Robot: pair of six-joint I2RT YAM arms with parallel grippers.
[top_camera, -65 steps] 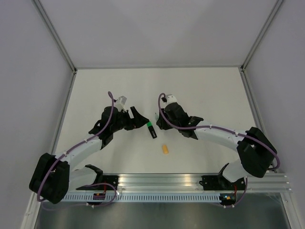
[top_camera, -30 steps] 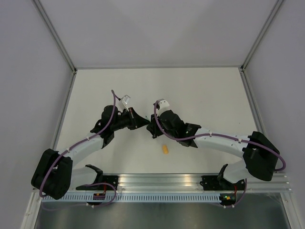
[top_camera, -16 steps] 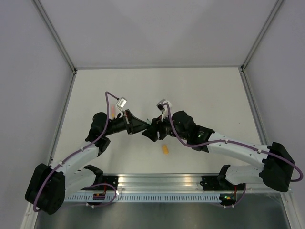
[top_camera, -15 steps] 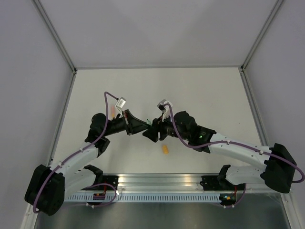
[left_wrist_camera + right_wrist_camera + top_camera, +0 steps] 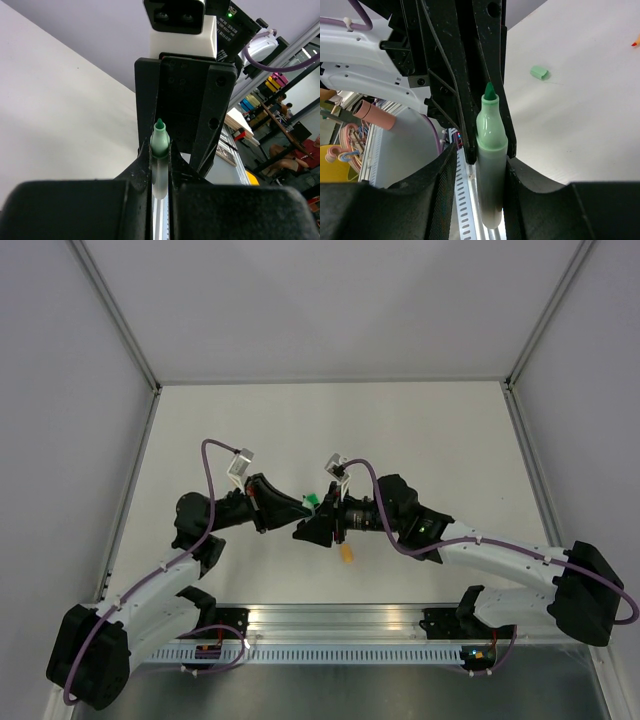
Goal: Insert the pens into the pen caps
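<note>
Facing each other above the middle of the worktop (image 5: 430, 440), the two arms meet fingertip to fingertip.

1. The left gripper (image 5: 160, 172) has its jaws clamped on the green-tipped pen (image 5: 159, 142). In the left wrist view both fingers press against the barrel, with no gap on either side.
2. The green-tipped pen is held clear of the worktop and is uncapped. Its nib points up in both wrist views, with a pale green collar directly below the nib.
3. The right gripper (image 5: 487, 160) has its jaws apart, set wider than the barrel. In the right wrist view the barrel lies against one finger, and a strip of background shows between the barrel and the other finger. In the left wrist view the right fingers stand behind the pen, one on each side.
4. The green cap (image 5: 539, 72) lies on the worktop beyond the grippers, apart from the pen.
5. The orange-yellow cap (image 5: 347, 554) lies on the worktop just beside the right gripper, on the near side. Nothing touches it.
</note>
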